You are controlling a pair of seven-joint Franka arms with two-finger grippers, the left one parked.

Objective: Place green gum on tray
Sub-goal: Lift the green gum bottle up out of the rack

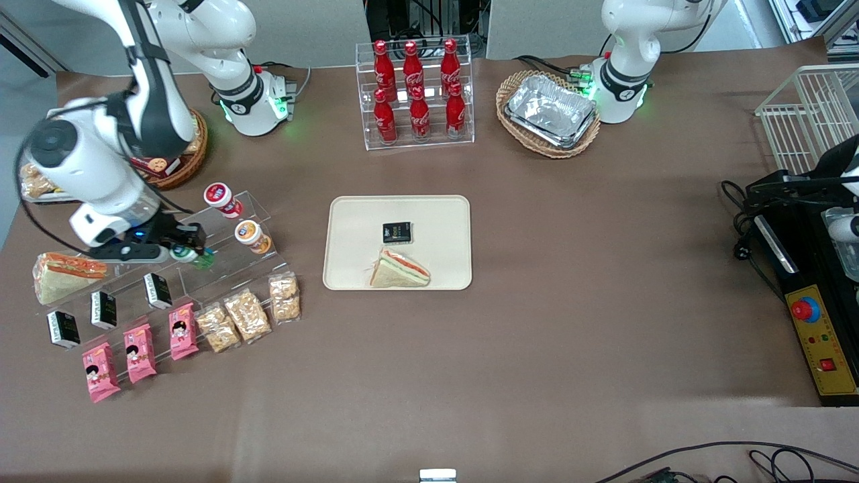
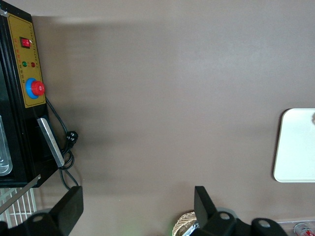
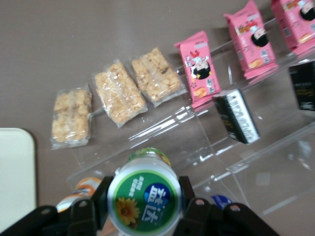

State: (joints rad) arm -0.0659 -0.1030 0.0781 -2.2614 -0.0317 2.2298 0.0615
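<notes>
My gripper (image 1: pixel 191 254) is shut on the green gum (image 3: pixel 144 195), a small green bottle whose white lid carries a green label. The black fingers (image 3: pixel 97 201) press on both sides of the lid. In the front view the green gum (image 1: pixel 199 257) hangs over the clear acrylic step stand (image 1: pixel 221 268), toward the working arm's end of the table. The beige tray (image 1: pixel 349 228) lies flat at the table's middle, apart from the gripper. On it rest a small black packet (image 1: pixel 396 232) and a wrapped sandwich (image 1: pixel 399 270).
An orange-bodied bottle (image 1: pixel 252 236) and a blue-labelled bottle (image 1: pixel 222 199) stand on the stand beside the gripper. Nearer the front camera lie cracker packs (image 1: pixel 247 313), pink snack packs (image 1: pixel 139 352) and black boxes (image 1: pixel 104 309). A cola rack (image 1: pixel 416 94) and a foil-tray basket (image 1: pixel 549 114) sit farther off.
</notes>
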